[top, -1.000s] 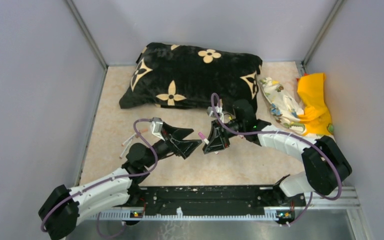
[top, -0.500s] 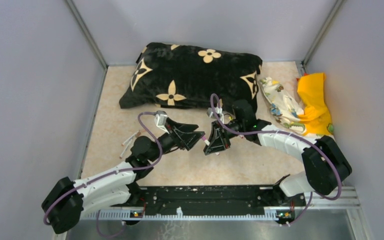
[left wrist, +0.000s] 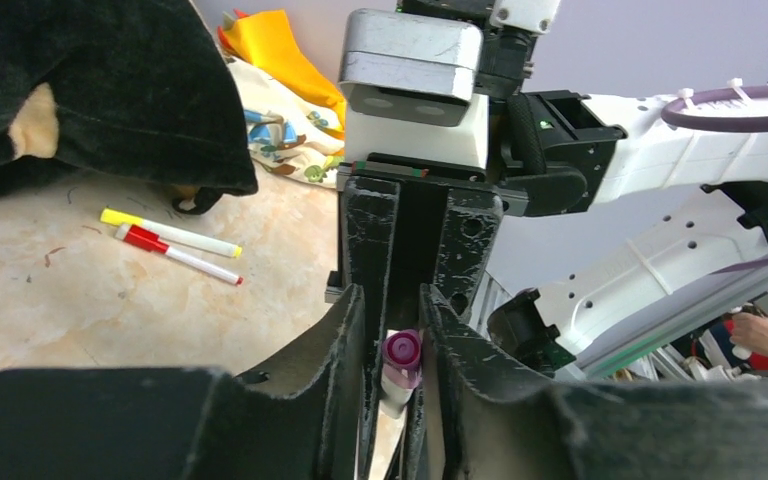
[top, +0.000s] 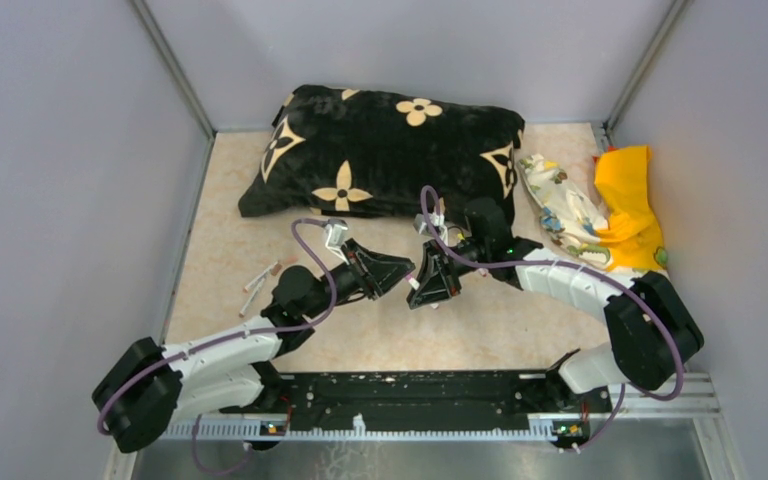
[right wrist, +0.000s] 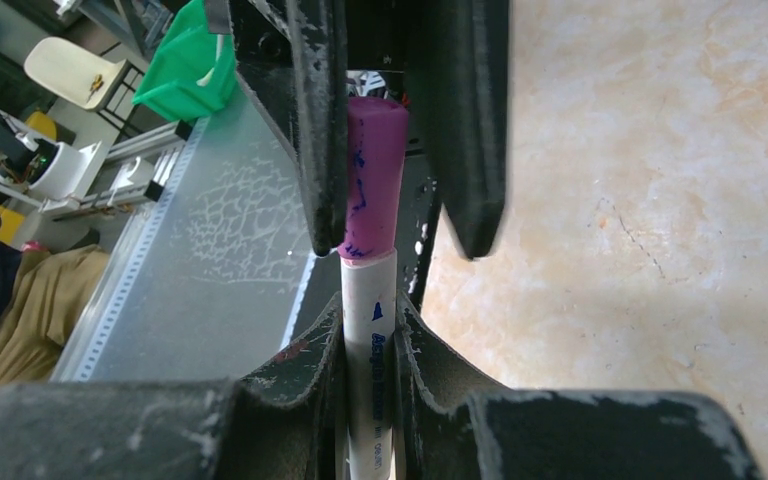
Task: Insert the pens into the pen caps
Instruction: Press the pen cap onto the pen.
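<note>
Off the near edge, past the grey metal plate [right wrist: 210, 220], sits a green plastic bin [right wrist: 185, 70]; its contents can't be seen from the right wrist view. Arm bases sit on the black rail [top: 410, 395] at the table's front.

Mid-table, both arms meet tip to tip.
- The right gripper [right wrist: 368, 325] has its fingers nearly closed, clamped on the barrel of a thin white marker pen [right wrist: 370, 400].
- Blue print runs along the barrel, too blurred to read with confidence.
- A magenta plastic pen cap [right wrist: 372, 170], smeared with blue ink, sits on the pen's end and sticks out past the right fingertips.
- The left gripper [left wrist: 392, 297] has its fingers narrowed around that cap, one on each side.
- Right wrist view shows one finger against the cap and a visible gap at the other, so it isn't clamped and grips nothing.
- Left wrist view looks onto the cap's round end between the two fingers.

Further out on the beige marble-look tabletop [top: 230, 200], thin white pens [top: 263, 274] lie loose, left of the left arm. Left wrist view shows two more near the cushion's corner: a white pen with yellow cap [left wrist: 170, 232] and a white pen with red cap [left wrist: 175, 256], nearly parallel, just apart.

Far side: a black plush cushion with cream flower motifs [top: 390, 150] lies by the back wall. Right of it is a white patterned cloth [top: 560, 205], then a yellow cloth [top: 630, 200] in the far right corner; the two cloths touch.
</note>
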Robot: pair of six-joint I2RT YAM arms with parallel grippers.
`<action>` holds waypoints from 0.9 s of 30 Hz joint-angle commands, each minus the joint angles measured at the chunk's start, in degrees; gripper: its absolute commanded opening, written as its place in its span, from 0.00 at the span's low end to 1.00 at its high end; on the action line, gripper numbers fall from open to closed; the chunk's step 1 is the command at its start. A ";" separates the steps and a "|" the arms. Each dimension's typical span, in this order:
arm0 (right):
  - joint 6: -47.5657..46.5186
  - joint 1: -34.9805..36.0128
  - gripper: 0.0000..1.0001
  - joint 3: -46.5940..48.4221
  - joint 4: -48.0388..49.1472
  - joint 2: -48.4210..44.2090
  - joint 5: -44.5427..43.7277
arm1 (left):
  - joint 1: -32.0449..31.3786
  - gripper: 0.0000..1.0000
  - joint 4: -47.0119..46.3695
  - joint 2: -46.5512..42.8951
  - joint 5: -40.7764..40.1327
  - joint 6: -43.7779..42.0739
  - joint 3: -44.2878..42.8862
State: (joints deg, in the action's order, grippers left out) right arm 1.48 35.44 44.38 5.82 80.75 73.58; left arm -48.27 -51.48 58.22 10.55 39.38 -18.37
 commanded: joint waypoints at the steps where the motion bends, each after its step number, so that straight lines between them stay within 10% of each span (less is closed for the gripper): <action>1: -1.21 -0.41 0.00 2.77 0.78 -0.21 0.41 | -0.07 0.25 -2.29 0.85 2.58 0.73 -1.76; 8: -1.21 -0.91 0.00 3.32 -0.11 -0.41 -0.86 | -0.07 0.00 -0.56 2.01 5.65 0.99 -1.33; 20: -0.19 -3.99 0.00 3.46 0.18 -4.18 -8.70 | -3.06 0.00 4.14 10.77 13.80 1.37 -2.98; 27: -0.80 -5.77 0.00 2.86 1.98 -6.64 -5.30 | -6.35 0.00 -12.30 20.83 22.66 12.67 -0.84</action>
State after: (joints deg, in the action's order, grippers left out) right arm 1.02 31.55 43.83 -4.03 77.95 69.58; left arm -48.80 -60.69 72.14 15.62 42.96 -22.37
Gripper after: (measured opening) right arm 0.154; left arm 0.096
